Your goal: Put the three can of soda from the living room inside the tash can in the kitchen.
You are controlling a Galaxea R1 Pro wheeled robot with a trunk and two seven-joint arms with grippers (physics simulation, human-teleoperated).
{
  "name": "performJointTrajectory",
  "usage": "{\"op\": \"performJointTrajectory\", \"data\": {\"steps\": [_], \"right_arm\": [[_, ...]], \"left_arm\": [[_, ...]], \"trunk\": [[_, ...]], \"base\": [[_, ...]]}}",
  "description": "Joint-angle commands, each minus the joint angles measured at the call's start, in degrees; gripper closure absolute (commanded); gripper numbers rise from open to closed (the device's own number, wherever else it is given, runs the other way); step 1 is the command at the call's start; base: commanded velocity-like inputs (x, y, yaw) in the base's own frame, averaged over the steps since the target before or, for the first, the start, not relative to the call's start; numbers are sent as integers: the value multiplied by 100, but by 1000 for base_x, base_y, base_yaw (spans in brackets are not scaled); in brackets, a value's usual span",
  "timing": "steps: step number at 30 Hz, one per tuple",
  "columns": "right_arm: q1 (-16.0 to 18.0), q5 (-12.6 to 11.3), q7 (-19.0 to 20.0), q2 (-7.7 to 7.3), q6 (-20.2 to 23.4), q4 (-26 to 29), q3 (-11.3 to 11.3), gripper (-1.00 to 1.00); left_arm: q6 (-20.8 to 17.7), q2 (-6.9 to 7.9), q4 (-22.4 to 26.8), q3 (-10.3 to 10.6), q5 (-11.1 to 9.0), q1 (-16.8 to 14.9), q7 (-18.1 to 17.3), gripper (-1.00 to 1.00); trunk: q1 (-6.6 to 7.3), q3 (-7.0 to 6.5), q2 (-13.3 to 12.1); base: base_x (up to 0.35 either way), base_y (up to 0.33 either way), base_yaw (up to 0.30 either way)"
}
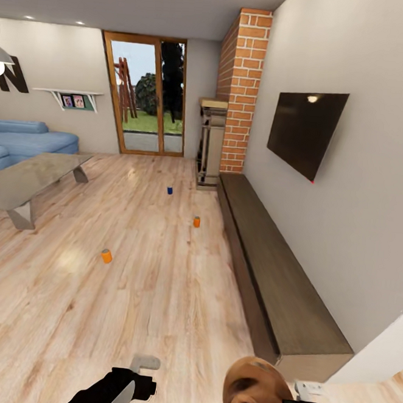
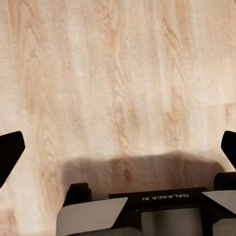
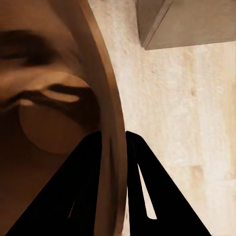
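Head view had your three small soda cans standing well apart on the pale wooden floor (image 1: 154, 319): the near orange can (image 1: 106, 255), the far orange can (image 1: 196, 222), the dark blue can (image 1: 170, 190). Your right gripper (image 3: 114, 140) pinched the rim of the round brown-lined bin (image 1: 252, 392); your left gripper (image 2: 118, 147) hung open. Judged risk: that thin rim grip could slip while you drove.

Both arms low at 6 o'clock of head view. L tool (image 1: 141, 367) empty, fingers spread wide, aimed at floor. R tool (image 3: 114, 140) pinched on the bin rim (image 3: 110, 113), one finger each side.
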State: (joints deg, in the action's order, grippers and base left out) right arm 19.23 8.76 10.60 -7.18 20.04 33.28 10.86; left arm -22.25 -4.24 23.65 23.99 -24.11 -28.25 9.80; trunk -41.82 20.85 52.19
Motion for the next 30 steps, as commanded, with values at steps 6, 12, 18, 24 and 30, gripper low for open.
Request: {"op": "performJointTrajectory", "data": {"steps": [6,12,18,24,30], "right_arm": [[2,-70,39,5,1,3,9,100],[2,-72,45,5,0,3,7,100],[2,-76,51,6,0,3,-2,100],[2,-69,82,6,5,3,-4,100],[2,-68,109,6,1,0,-10,100]], "left_arm": [[56,1,-4,0,2,3,3,-100],[76,0,-3,4,5,4,-1,-100],[80,1,-1,4,4,4,-2,-100],[80,2,0,8,8,4,-4,-100],[81,1,-2,9,10,4,-4,-100]], "trunk": [[0,2,0],[0,3,0],[0,3,0],[0,3,0],[0,3,0]], "base": [[240,290,14],[257,274,2],[230,290,-85],[196,310,-248],[187,316,-264]]}}
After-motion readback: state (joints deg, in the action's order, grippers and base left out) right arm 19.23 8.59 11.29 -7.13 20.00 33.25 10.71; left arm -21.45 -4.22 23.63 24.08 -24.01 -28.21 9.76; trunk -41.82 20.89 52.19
